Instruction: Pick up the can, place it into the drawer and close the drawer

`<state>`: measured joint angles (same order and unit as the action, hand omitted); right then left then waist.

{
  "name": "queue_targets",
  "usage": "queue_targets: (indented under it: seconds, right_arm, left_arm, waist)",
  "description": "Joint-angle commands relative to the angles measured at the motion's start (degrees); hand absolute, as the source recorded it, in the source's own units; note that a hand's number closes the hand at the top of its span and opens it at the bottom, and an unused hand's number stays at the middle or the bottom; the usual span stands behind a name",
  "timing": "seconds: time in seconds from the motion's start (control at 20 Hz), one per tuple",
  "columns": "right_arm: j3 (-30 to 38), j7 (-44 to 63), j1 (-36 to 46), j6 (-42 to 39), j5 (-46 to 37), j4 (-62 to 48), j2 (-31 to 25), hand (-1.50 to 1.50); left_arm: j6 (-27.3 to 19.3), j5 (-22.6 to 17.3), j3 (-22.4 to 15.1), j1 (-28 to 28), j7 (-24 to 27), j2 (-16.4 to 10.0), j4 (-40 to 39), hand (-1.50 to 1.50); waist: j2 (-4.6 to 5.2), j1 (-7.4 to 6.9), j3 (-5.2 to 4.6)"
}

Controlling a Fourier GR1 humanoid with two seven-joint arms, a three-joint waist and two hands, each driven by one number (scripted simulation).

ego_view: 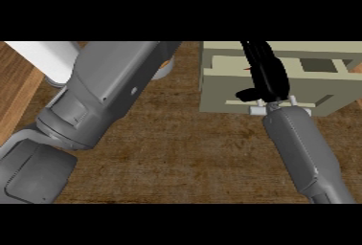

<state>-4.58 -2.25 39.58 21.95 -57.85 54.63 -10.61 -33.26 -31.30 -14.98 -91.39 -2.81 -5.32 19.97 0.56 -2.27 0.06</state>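
Right robot hand [264,72] is reaching over the beige drawer [233,91], fingers [256,53] stretching out fairly straight toward the far side and thumb sticking out left; it is gripping nothing visible. A small orange fleck is showing just beside the fingers, too small to identify. Right forearm [304,148] is coming in from the lower right. Left forearm [106,91] is crossing the left side and running past the top edge. Can [164,71] is peeking out from behind it as a grey and orange sliver, sitting on the worktop [184,153] left of the drawer, well apart from the right robot hand. A white cylinder [42,55] is standing far left.
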Motion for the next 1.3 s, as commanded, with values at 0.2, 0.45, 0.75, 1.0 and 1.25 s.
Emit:
queue_targets:
  seconds: [0.2,0.45,0.75,1.0,1.25]
  right_arm:
    - [4.38,-0.93,9.81,13.77,-3.41,-17.23,2.22,-1.50]
    - [6.52,-1.68,17.33,15.26,-4.10,-25.30,0.19,-1.50]
    - [7.93,-0.36,23.93,17.92,-4.92,-31.38,0.71,-1.50]
    - [10.17,-3.59,28.02,16.09,-2.76,-34.02,-1.33,-1.50]
    - [13.91,-5.72,30.59,14.45,1.47,-34.12,-0.71,-1.50]
  left_arm:
    - [1.73,0.83,-0.32,6.18,-2.12,-3.64,6.54,-1.50]
    - [0.98,2.29,-2.00,9.43,-4.60,-4.36,10.67,-1.50]
    - [3.90,1.88,-1.71,10.76,-8.54,-9.43,16.18,-1.50]
    - [4.53,2.31,-2.26,15.09,-8.90,-11.06,19.84,-1.50]
    - [3.67,2.72,-3.23,17.10,-10.02,-10.99,24.52,-1.50]
  waist:
    - [-0.10,-1.47,-0.02]
    - [-0.05,-2.17,-0.02]
    - [0.05,-3.94,-0.04]
    - [0.44,-4.15,0.00]
    - [0.16,-4.99,0.06]
